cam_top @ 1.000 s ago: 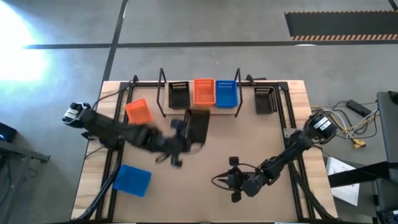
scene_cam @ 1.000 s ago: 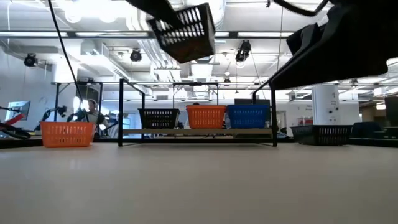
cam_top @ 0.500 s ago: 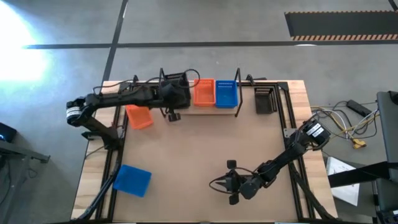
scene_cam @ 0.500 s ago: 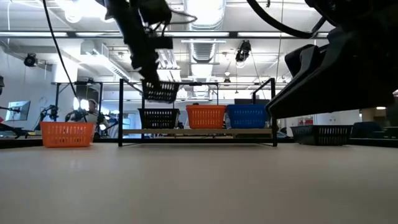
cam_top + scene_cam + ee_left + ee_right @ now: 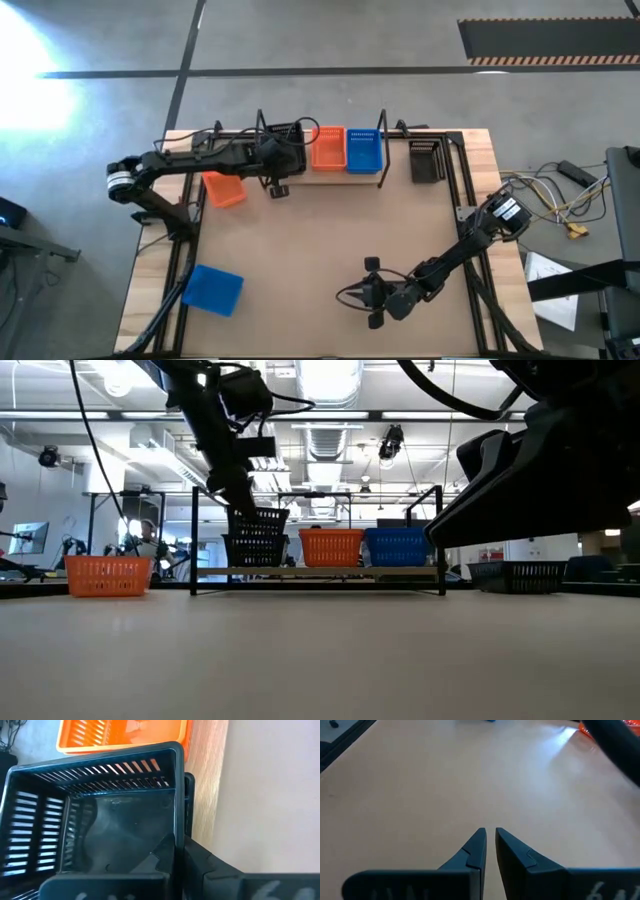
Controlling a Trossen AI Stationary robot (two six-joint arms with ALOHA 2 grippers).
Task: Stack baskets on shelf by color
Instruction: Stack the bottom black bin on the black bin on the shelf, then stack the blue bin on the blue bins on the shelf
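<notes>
My left gripper is shut on a black basket at the left end of the shelf. In the low view this basket sits slightly tilted in the top of another black basket that stands on the plank. An orange basket and a blue basket stand beside them on the shelf. My right gripper waits, shut, above the table's near part; its wrist view shows mostly bare tabletop past the gripper. My left gripper pinches the held black basket by one side wall, near a corner. One finger is inside the basket, the other finger outside. The fingers reach down from above over the rim. The basket's bottom rests in the black basket below.
On the table stand an orange basket left of the shelf, a black basket right of it, and a blue basket at the near left. The shelf's upright wire loops flank the baskets. Open tabletop lies in the middle.
My left gripper has carried the black basket from high over the table's middle toward the far edge, to the shelf's left end. It has then come down, and the basket has sunk into the black basket on the plank. The grip has stayed shut.
</notes>
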